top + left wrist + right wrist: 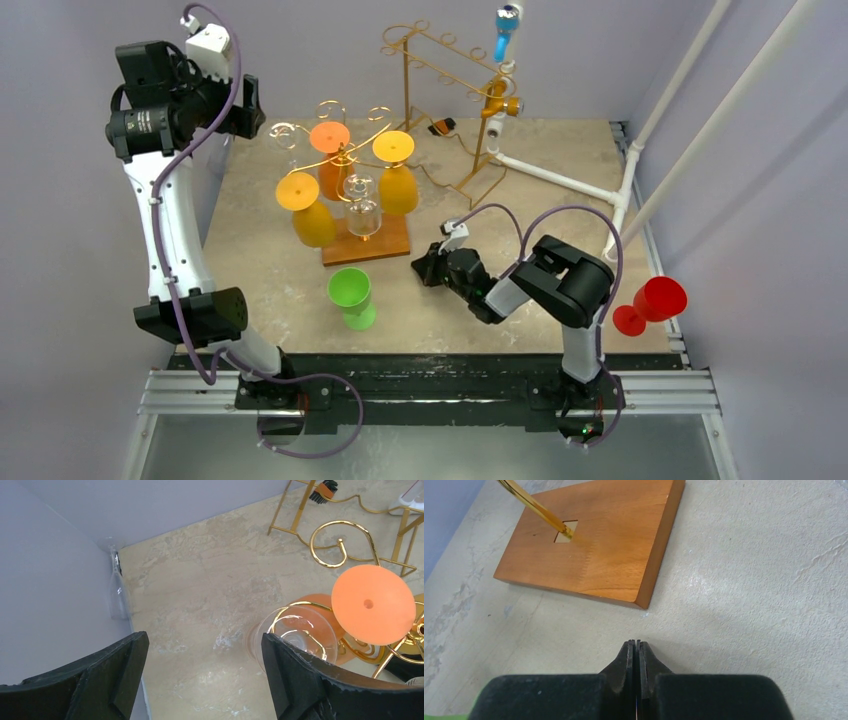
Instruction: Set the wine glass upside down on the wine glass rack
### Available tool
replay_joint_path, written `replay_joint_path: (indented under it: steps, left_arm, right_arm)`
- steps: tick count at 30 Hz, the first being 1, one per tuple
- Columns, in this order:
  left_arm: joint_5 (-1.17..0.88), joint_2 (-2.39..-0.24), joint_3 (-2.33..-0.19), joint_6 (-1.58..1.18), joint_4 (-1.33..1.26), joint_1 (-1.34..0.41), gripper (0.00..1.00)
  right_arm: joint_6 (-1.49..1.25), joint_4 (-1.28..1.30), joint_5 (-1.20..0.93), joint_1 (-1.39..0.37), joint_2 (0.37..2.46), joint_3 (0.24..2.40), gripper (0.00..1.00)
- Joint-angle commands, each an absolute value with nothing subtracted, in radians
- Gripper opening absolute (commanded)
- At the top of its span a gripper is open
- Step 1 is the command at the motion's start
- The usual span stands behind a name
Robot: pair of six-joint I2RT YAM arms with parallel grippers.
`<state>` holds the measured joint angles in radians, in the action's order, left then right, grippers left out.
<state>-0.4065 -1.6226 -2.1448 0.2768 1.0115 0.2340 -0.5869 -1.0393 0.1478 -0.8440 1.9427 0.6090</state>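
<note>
Left arm [170, 220] raised, fingers [300, 680] spread wide — right arm [560, 280] low, fingers [626, 662] pressed together.

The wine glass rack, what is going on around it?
Neither arm holds a glass. The left gripper hangs open left of the rack, beside a clear glass and an orange glass hung upside down. The right gripper sits shut, low by the rack's wooden base. A green glass stands on the table and a red glass stands at its right edge.
</note>
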Motion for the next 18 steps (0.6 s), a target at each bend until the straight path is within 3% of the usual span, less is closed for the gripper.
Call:
replay_joint_path:
  steps: [1,8,14,18]
  left_arm:
    - [-0.323,-1.576,-2.127,0.305,1.026,0.231,0.92]
    - [-0.245,-1.436,-1.820,0.368,0.954,0.344,0.99]
    - [-0.392,-1.333,-1.489,0.463,0.883,0.537,0.99]
    - [-0.524,-1.252,-1.227,0.613,0.843,0.574,0.95]
  right_arm:
    - [-0.594,-1.010,0.182,-0.848,1.900,0.590,0.00]
    - [-0.597,-0.970,0.189,-0.828,1.832,0.576,0.00]
    - [-0.594,-0.912,0.178,-0.801,1.772,0.589,0.00]
    - [-0.609,-0.867,0.161,-0.775,1.760,0.617,0.00]
